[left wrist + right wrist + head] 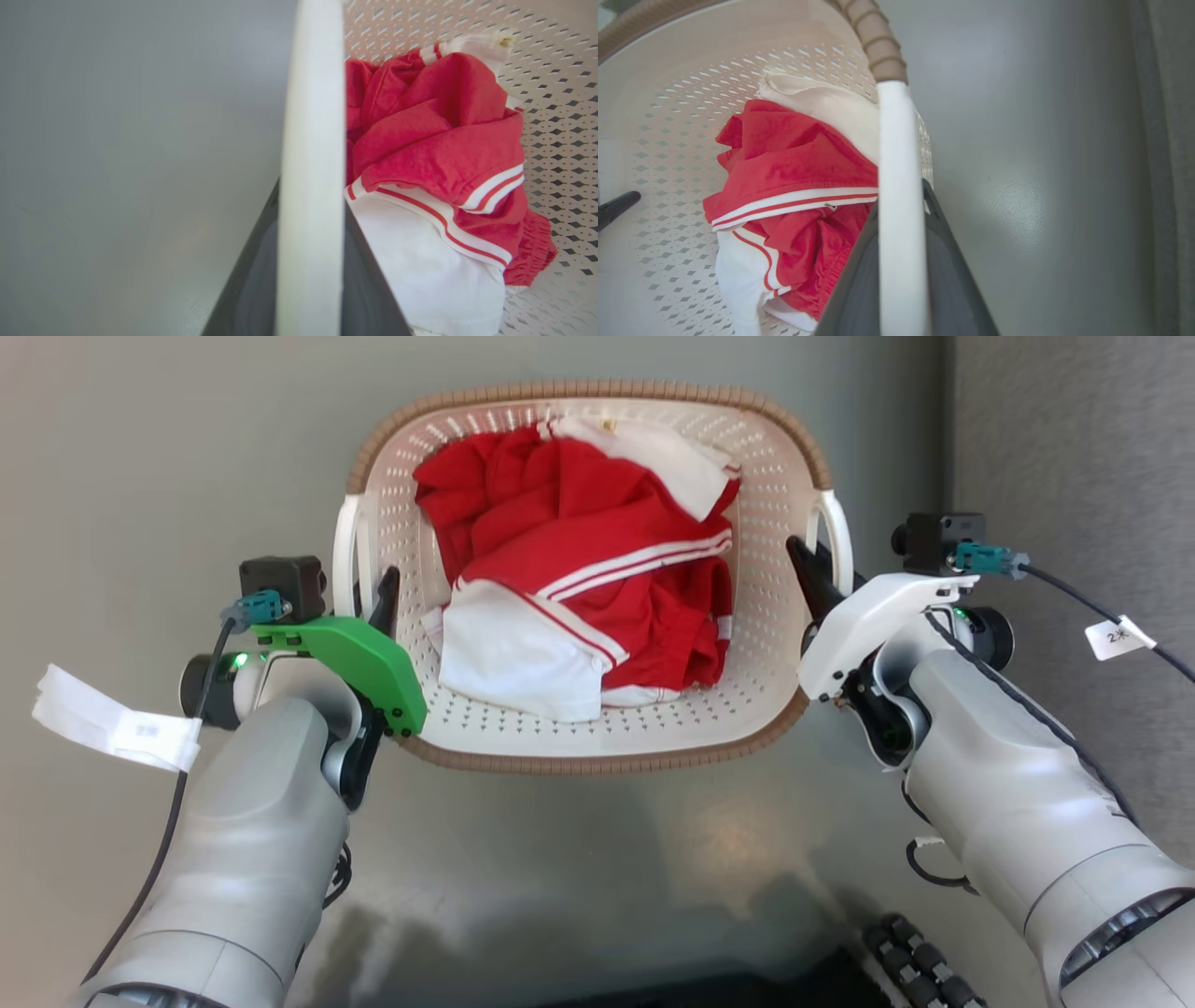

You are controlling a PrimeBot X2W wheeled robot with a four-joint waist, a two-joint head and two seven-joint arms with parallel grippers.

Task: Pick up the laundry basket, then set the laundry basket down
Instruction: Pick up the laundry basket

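Grasp step: left tool [369,593] and right tool [822,569] on the laundry basket [579,737]

Head view: the basket, holding red and white clothes [597,569], sits between the two tools, one at each side. Left wrist view: the left handle [310,116] runs between that tool's fingers, clamped. Right wrist view: the right handle [899,163] is clamped likewise. Next, I judge, comes an even two-arm lift, kept level

A smooth, glossy grey floor [597,868] spreads beneath the laundry basket [597,761], with a darker, rough-grained grey strip [1074,448] along its right side, though whether the basket actually touches the floor cannot be told.
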